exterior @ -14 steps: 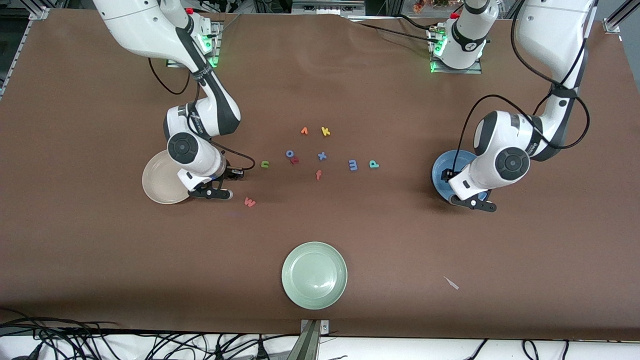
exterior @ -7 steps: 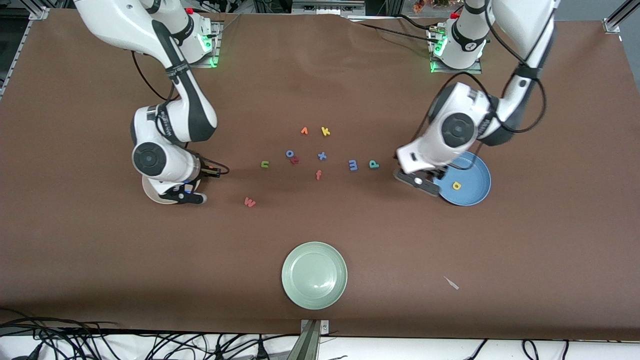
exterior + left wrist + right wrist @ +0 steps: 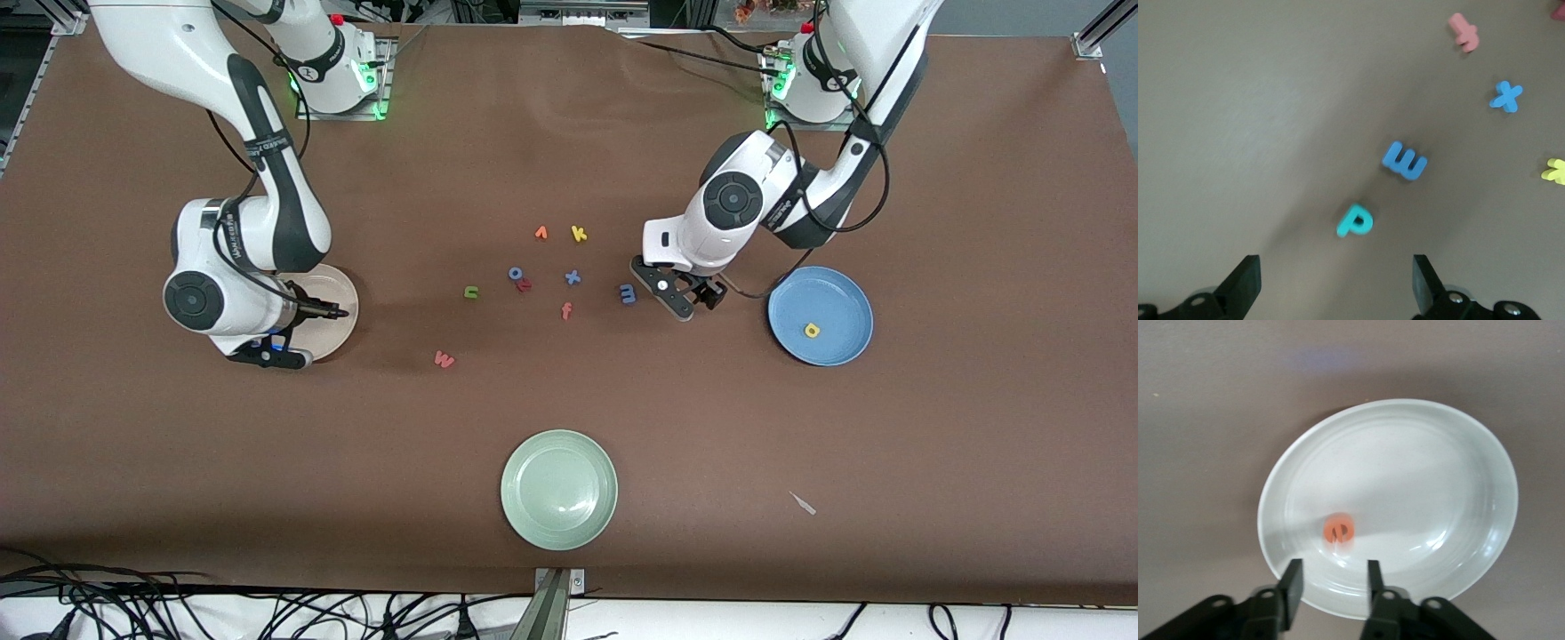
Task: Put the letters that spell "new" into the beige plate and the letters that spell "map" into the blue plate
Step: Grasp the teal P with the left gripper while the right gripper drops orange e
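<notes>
My right gripper [image 3: 1331,583] hangs open over the rim of the beige plate [image 3: 333,307], nothing between its fingers. The orange e [image 3: 1338,530] lies in that plate [image 3: 1425,487]. Out on the table are the green n [image 3: 471,292] and the pinkish w [image 3: 444,359]. My left gripper [image 3: 1333,287] is wide open just above the teal p [image 3: 1355,220], with the blue m [image 3: 1405,161] beside it. In the front view this gripper [image 3: 676,298] hides the p; the m [image 3: 629,293] shows. The yellow a [image 3: 811,331] sits in the blue plate [image 3: 836,298].
Spare letters lie mid-table: an orange v [image 3: 540,233], a yellow k [image 3: 579,234], a blue o [image 3: 516,273], a blue x [image 3: 573,277] and a reddish f [image 3: 566,310]. A pale green plate [image 3: 558,489] stands nearer the front camera. A small white scrap [image 3: 803,503] lies toward the left arm's end.
My right arm swung over the beige plate, its jaws parted and the e now lies in the plate. My left arm left the blue plate, where the a stays, and moved over the p.
</notes>
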Action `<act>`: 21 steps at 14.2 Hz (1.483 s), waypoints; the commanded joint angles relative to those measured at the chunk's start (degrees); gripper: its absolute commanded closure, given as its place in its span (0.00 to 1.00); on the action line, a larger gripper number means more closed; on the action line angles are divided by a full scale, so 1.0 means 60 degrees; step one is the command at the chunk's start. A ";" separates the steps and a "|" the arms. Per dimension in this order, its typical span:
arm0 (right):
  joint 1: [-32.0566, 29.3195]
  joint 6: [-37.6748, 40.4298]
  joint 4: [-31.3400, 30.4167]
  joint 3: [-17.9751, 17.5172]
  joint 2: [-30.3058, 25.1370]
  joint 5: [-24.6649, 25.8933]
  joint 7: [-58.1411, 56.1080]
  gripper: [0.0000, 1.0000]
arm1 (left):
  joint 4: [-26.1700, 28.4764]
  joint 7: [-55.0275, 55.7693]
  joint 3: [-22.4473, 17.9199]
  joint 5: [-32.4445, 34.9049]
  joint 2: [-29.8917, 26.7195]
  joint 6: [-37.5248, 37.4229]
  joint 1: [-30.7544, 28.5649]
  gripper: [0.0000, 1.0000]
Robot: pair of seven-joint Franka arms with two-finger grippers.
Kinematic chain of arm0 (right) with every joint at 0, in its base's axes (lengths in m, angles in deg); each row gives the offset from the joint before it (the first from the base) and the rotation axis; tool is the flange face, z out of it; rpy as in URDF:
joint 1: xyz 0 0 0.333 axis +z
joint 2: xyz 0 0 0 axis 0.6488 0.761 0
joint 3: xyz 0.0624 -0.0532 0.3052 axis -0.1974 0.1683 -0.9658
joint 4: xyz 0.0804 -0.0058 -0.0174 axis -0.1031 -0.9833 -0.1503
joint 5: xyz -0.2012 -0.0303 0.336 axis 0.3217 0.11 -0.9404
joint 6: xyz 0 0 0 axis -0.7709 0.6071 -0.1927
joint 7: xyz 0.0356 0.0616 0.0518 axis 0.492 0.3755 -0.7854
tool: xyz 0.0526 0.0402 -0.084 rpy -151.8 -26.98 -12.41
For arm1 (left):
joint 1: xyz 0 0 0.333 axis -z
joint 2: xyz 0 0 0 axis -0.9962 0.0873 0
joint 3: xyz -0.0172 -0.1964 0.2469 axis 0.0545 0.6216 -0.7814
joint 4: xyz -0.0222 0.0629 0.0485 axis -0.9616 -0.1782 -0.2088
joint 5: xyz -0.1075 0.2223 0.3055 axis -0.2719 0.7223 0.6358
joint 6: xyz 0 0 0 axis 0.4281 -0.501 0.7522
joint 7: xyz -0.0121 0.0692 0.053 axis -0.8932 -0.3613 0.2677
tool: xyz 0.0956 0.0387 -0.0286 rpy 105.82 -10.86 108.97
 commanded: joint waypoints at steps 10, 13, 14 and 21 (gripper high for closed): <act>0.0264 0.0140 0.0464 -0.0857 -0.0062 -0.0237 0.1258 0.00 | 0.0291 -0.2151 0.0002 0.2239 0.1323 0.1687 0.0154 0.02; 0.0279 0.0170 0.0596 -0.1457 -0.0091 -0.0237 0.2122 0.00 | 0.0394 -0.2166 0.0017 0.2517 0.1235 0.1555 0.0227 0.23; 0.0279 0.0082 0.0596 -0.1648 -0.0106 -0.0237 0.2458 0.00 | 0.0394 -0.2180 0.0060 0.2532 0.1220 0.1409 0.0227 0.37; 0.0352 -0.1102 0.0552 -0.2455 0.0055 -0.0252 0.4131 0.00 | 0.0292 -0.2166 0.0061 0.2533 0.0840 0.0676 0.0389 1.00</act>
